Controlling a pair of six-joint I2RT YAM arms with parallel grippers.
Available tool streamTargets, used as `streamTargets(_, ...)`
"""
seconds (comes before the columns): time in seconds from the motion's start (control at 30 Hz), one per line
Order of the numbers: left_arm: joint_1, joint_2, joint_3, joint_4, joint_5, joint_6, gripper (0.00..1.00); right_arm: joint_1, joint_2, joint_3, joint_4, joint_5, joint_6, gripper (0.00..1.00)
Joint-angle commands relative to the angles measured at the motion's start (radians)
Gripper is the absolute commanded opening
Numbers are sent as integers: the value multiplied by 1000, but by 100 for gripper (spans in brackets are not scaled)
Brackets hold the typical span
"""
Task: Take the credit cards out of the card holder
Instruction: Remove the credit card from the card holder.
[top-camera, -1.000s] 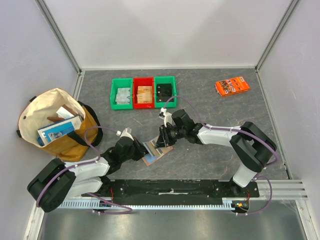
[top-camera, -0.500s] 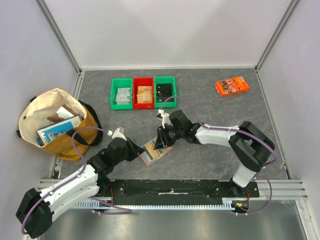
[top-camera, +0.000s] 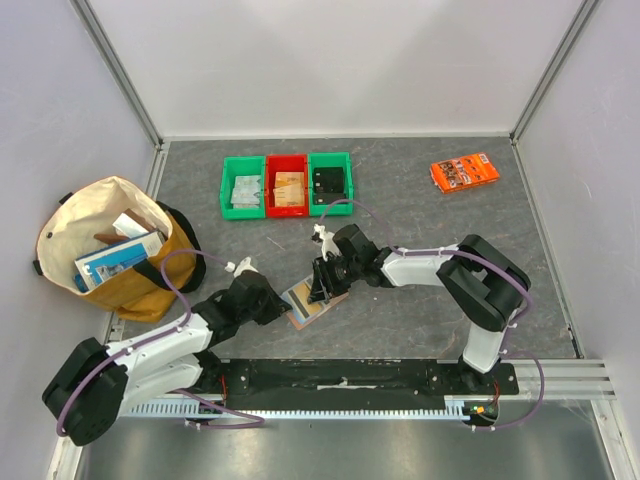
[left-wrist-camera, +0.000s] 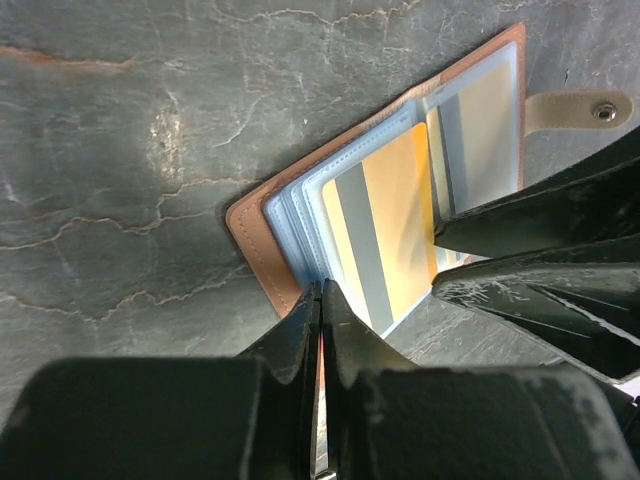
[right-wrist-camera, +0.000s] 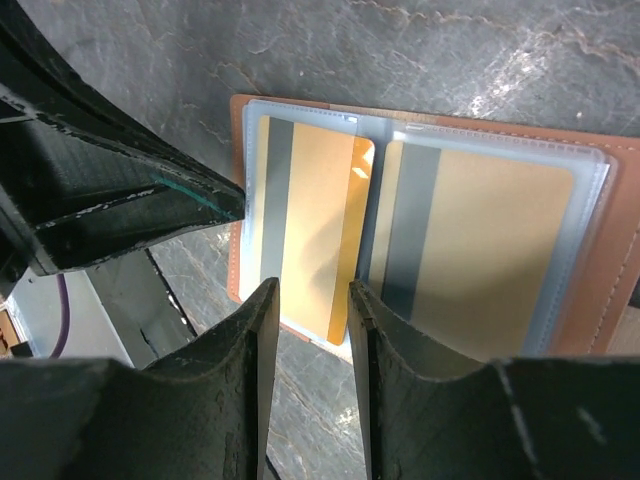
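The card holder (top-camera: 304, 303) lies open on the table, brown leather (left-wrist-camera: 255, 235) with clear sleeves. A yellow credit card (right-wrist-camera: 310, 220) with a grey stripe sits in one sleeve, its lower corner poking out. A second credit card (right-wrist-camera: 480, 240) fills the neighbouring sleeve. My left gripper (left-wrist-camera: 322, 288) is shut, its tips against the holder's near edge by the stacked bluish sleeves. My right gripper (right-wrist-camera: 312, 300) is open, its jaws straddling the lower end of the yellow card (left-wrist-camera: 385, 230) without closing on it. In the top view it (top-camera: 318, 290) hangs over the holder.
Three small bins stand at the back: green (top-camera: 243, 187), red (top-camera: 287, 186), green (top-camera: 329, 181). An orange printed packet (top-camera: 465, 171) lies at the back right. A tan bag (top-camera: 115, 250) with items stands at the left wall.
My right gripper's jaws have spread wider over the yellow card. My left arm has shifted its elbow, with its shut tips staying at the holder's edge.
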Motion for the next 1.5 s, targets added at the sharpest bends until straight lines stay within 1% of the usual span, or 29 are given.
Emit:
streamTargets(0.0, -2, 44, 3, 27, -3, 42, 5, 5, 29, 22, 35, 15, 6, 40)
streamTargets(0.23, -2, 38, -8, 29, -4, 35, 3, -2, 11, -1, 26, 66, 12, 39)
streamTargets(0.43, -2, -76, 24, -4, -7, 45, 5, -8, -37, -4, 11, 83, 5, 40)
streamTargets(0.53, 1, -96, 49, 4, -7, 51, 6, -9, -58, -1, 14, 80, 2, 40)
streamTargets(0.6, 1, -80, 56, 27, -7, 55, 7, -8, -63, 3, 14, 80, -2, 40)
streamTargets(0.73, 3, 11, 62, 81, 2, 59, 7, -8, -47, 6, 14, 87, -3, 40)
streamTargets(0.83, 3, 82, 61, 87, 14, 61, 5, -8, -40, 0, 14, 104, -5, 40)
streamTargets(0.87, 1, 102, 55, 120, 17, 62, 4, -10, -38, -1, 15, 104, -5, 40)
streamTargets(0.97, 1, 128, 33, 131, 17, 55, 2, -12, -28, -4, 14, 104, -5, 40)
streamTargets(1.17, 5, 142, -4, 140, 14, 33, 2, -13, 9, -20, 46, 63, 12, 39)
streamTargets(1.47, 15, 127, -34, 139, 17, 18, 2, -61, -37, -72, 54, 115, 31, 38)
